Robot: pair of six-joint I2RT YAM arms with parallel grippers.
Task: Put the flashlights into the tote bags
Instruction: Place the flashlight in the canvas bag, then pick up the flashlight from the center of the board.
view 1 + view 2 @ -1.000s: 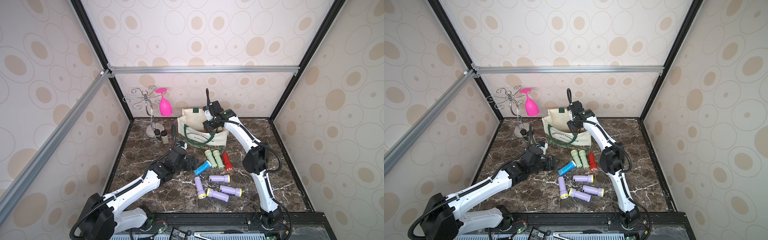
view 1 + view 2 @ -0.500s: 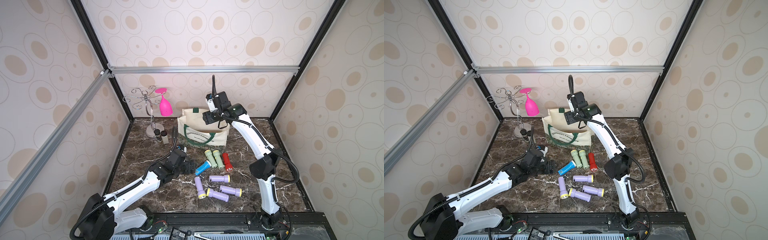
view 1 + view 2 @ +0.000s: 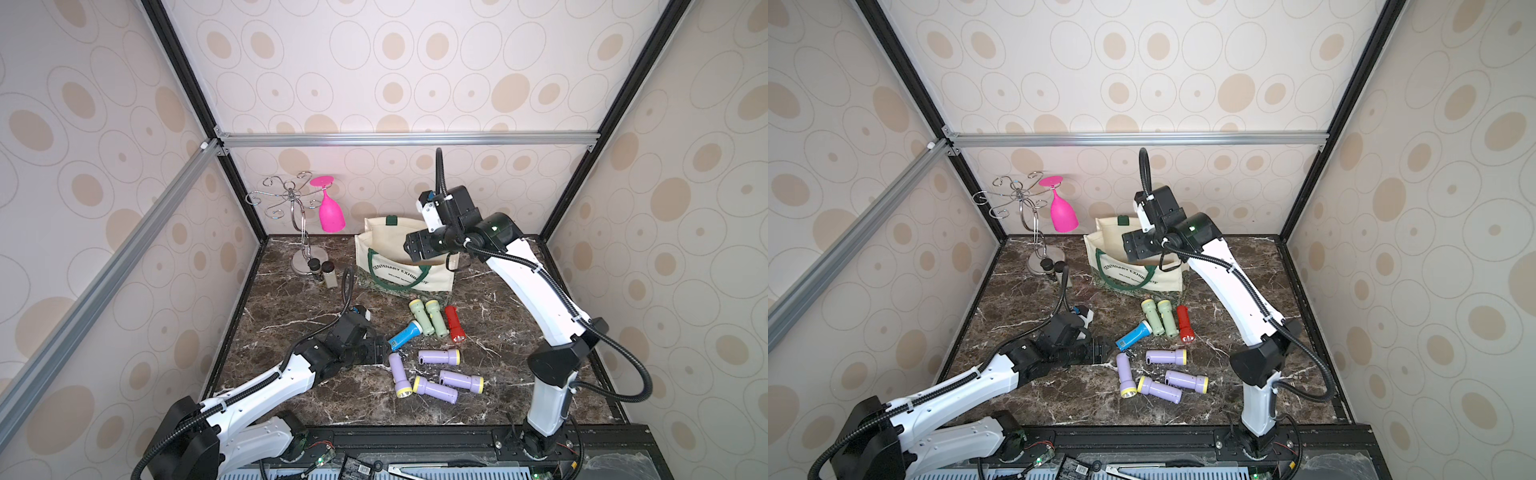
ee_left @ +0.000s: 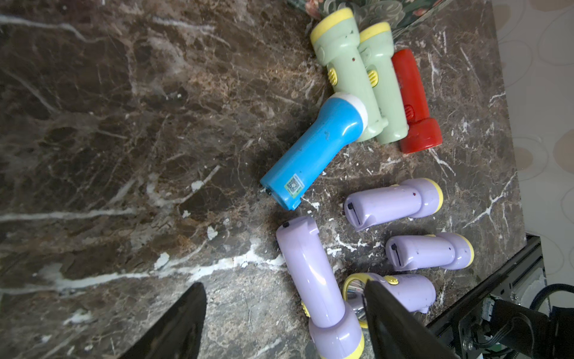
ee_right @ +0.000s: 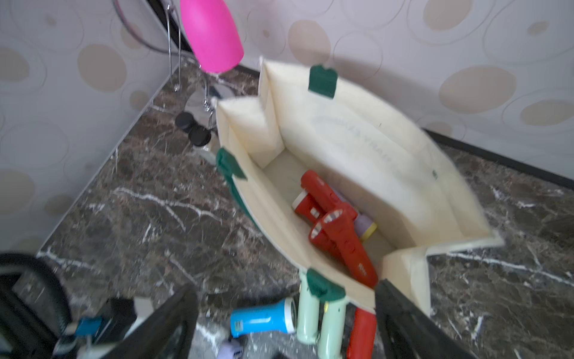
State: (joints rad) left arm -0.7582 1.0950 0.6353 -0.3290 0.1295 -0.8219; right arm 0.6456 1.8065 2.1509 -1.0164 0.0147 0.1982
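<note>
The cream tote bag (image 3: 432, 280) with green handles stands open at the back of the marble table. My right gripper (image 3: 410, 249) hovers over its mouth, open and empty (image 5: 285, 314). Inside the bag (image 5: 357, 133) lie red flashlights (image 5: 338, 223) and a lilac one (image 5: 365, 225). On the table in front of the bag lie a blue flashlight (image 3: 405, 336), two pale green ones (image 3: 419, 318), a red one (image 3: 454, 325) and several lilac ones (image 3: 440, 356). My left gripper (image 3: 380, 352) is low and open (image 4: 284, 314), with one lilac flashlight (image 4: 310, 273) lying between its fingers, untouched.
A wire glass rack (image 3: 299, 216) with a hanging pink glass (image 3: 331, 210) stands in the back left corner, two dark-capped jars (image 3: 323, 269) beside its base. Patterned walls close three sides; a black rail (image 3: 415, 434) runs along the front.
My right gripper has lifted from the bag's mouth and its jaws have spread wide. My left gripper has slid nearer to the lilac flashlights, its jaws narrowing a little.
</note>
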